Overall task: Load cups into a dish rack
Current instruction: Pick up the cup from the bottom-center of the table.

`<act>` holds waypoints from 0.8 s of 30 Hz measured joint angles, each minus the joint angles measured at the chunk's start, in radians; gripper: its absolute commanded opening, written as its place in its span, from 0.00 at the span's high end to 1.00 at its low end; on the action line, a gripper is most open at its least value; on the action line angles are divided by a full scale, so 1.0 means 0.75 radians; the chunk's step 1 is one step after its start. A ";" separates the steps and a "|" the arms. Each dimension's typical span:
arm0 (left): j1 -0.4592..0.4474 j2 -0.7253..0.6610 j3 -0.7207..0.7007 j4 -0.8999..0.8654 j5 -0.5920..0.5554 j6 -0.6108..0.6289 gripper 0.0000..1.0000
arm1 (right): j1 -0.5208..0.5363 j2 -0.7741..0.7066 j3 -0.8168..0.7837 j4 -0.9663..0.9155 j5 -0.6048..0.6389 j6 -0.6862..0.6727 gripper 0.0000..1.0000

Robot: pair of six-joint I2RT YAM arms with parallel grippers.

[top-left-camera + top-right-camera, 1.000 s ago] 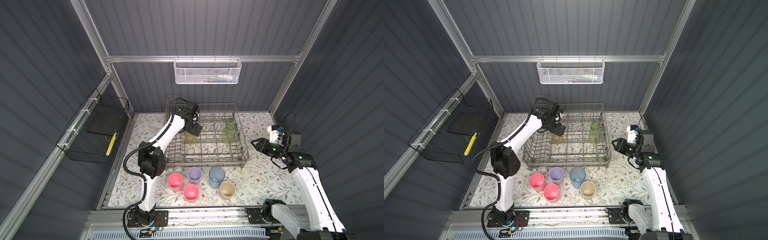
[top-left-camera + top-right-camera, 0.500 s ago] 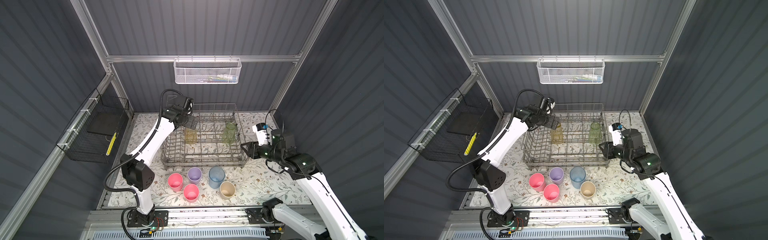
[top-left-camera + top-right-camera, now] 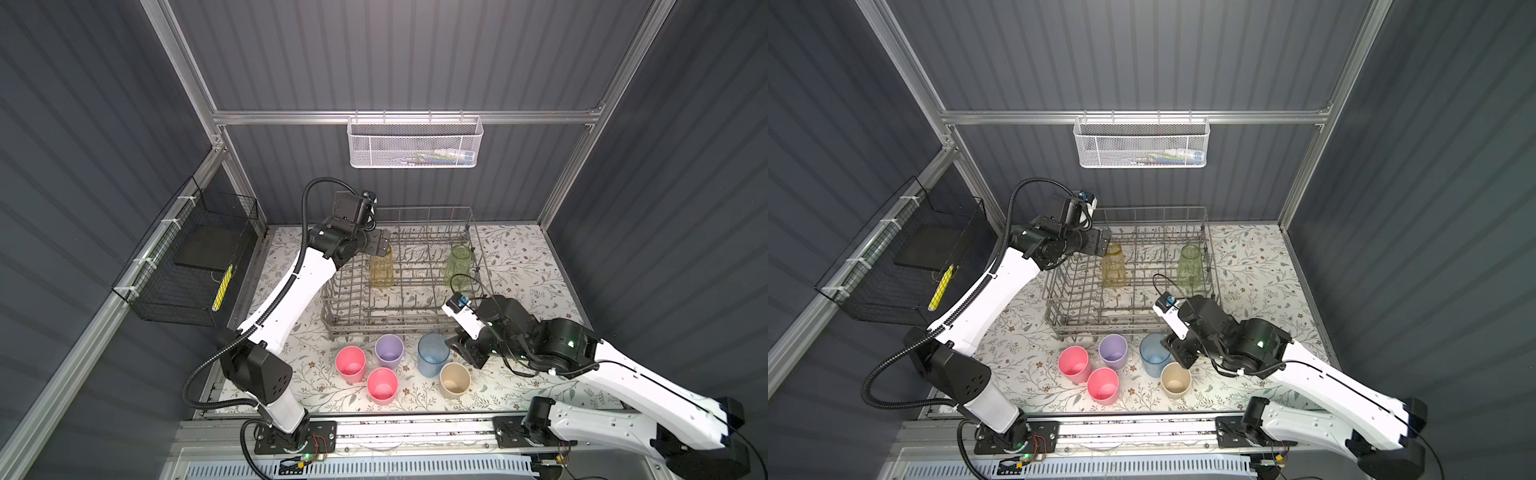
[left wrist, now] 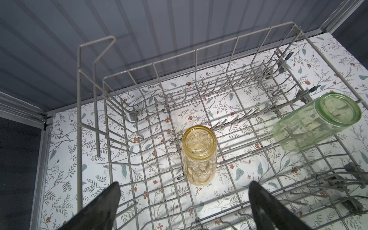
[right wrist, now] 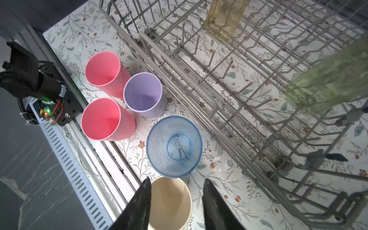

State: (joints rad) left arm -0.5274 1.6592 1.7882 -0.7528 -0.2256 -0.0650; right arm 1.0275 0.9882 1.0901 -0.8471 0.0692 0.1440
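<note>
Right wrist view: ribbed see-through blue cup [image 5: 174,146] stands upright just beside the grey wire dish rack [image 5: 187,79]. Right gripper [image 5: 177,179]'s parted, empty, maybe just short of it. Left gripper [image 4: 184,183]'s wide open above the racked amber cup [image 4: 199,157].

**Left wrist view, with 12 o'clock straight ahead of my gripper.** The left gripper [image 4: 184,185] shows as two dark fingers [image 4: 107,203] standing wide apart over the near part of the dish rack [image 4: 196,50], touching neither cup. At 12 o'clock, in line with the gap between the fingers, the amber-yellow cup [image 4: 199,157] stands on end among the tines, translucent and patterned, with one round end toward me. At about 2 o'clock the pale green cup [image 4: 306,125] leans tilted near the rack's side wall, well apart from the amber one. The rack's tall far wall runs from 10 to 1 o'clock. I see the floral mat [image 4: 65,159] under the wires and a corrugated grey wall [image 4: 139,23] beyond.
</note>
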 measured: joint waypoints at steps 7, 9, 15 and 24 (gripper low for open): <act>0.015 -0.037 -0.067 0.014 0.003 -0.014 0.00 | 0.144 0.197 0.000 0.065 0.003 -0.069 0.56; 0.016 -0.055 -0.084 0.019 0.007 -0.014 0.00 | 0.157 0.255 0.000 0.081 -0.003 -0.079 0.56; 0.033 -0.091 -0.125 0.024 0.017 -0.014 0.00 | 0.161 0.344 0.000 0.105 -0.041 -0.089 0.56; 0.043 -0.102 -0.161 0.040 0.034 -0.014 0.00 | 0.161 0.415 -0.001 0.101 -0.064 -0.087 0.56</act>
State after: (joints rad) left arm -0.4953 1.5829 1.6672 -0.7231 -0.2005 -0.0757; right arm 1.1484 1.2991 1.0893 -0.7715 0.0216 0.0788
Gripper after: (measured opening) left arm 0.998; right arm 0.438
